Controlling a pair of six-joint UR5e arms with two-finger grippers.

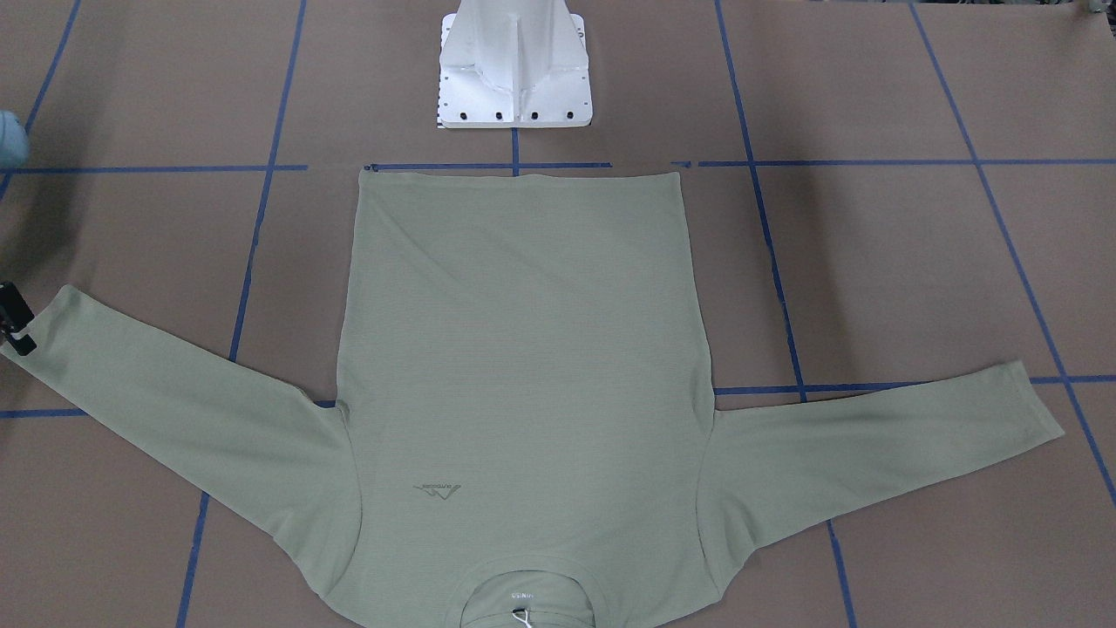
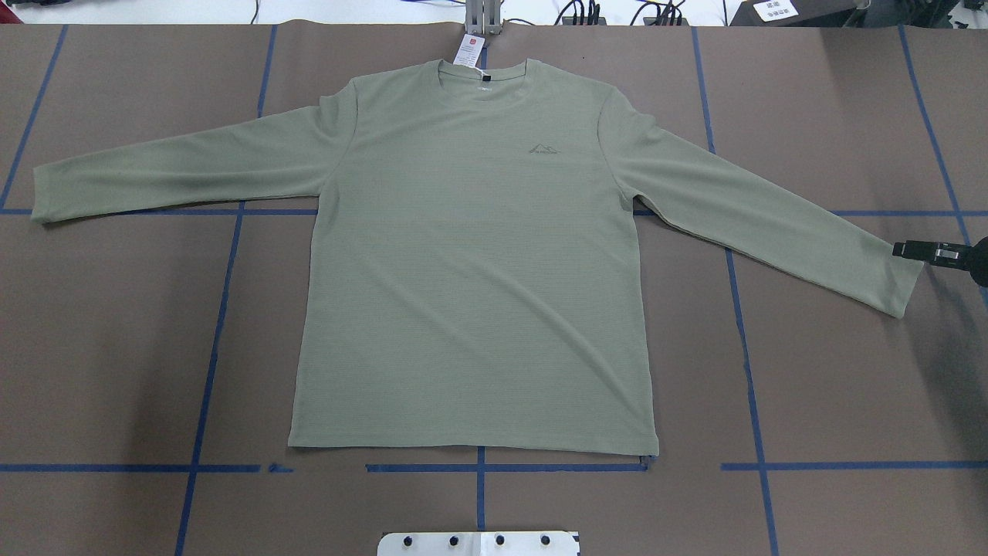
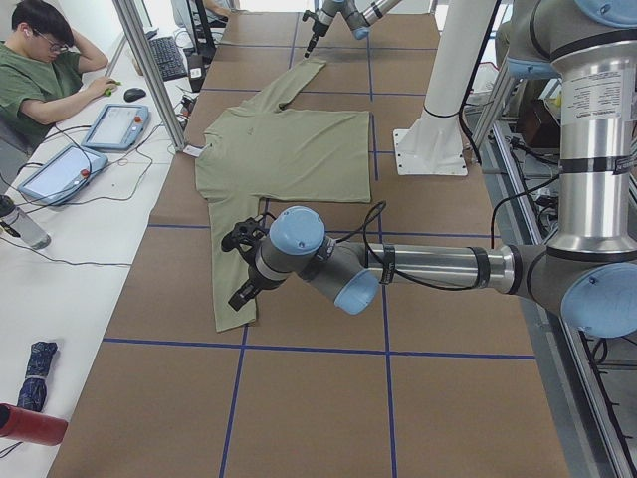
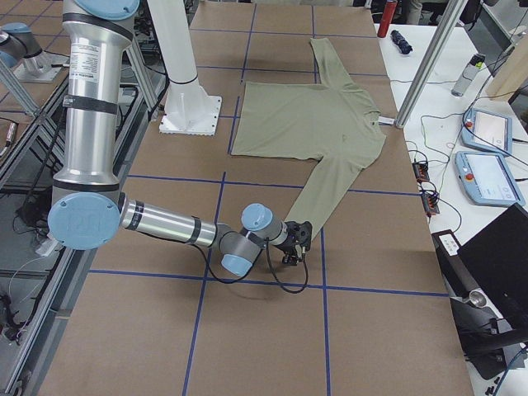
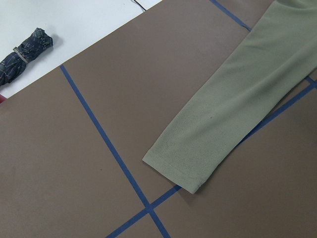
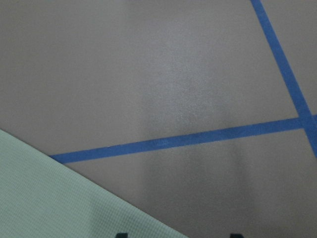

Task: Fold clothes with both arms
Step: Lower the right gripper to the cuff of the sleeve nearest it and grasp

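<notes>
The green shirt (image 2: 471, 270) lies flat and face up in the middle of the brown bench (image 2: 849, 386), with its collar toward the top of the overhead view and both sleeves spread sideways. The coming move turns on the sleeve (image 2: 772, 208) at the right of that view. Its long axis slopes from the shoulder down and rightward to the cuff (image 2: 899, 282). The right gripper (image 2: 907, 250) sits at that cuff's upper corner, reaching in from the frame's right edge, so the sleeve and body lie to its left. In the right wrist view its two fingertips (image 6: 121, 235) show apart at the bottom edge, one over cloth and the other over bare bench. I judge it spread wide and holding nothing. The left gripper (image 3: 242, 289) hangs over or just beside the opposite cuff (image 5: 178, 168), at the lower left of the exterior left view. Whether it is wide or narrow I cannot tell. Each arm is nearest its own sleeve end.
</notes>
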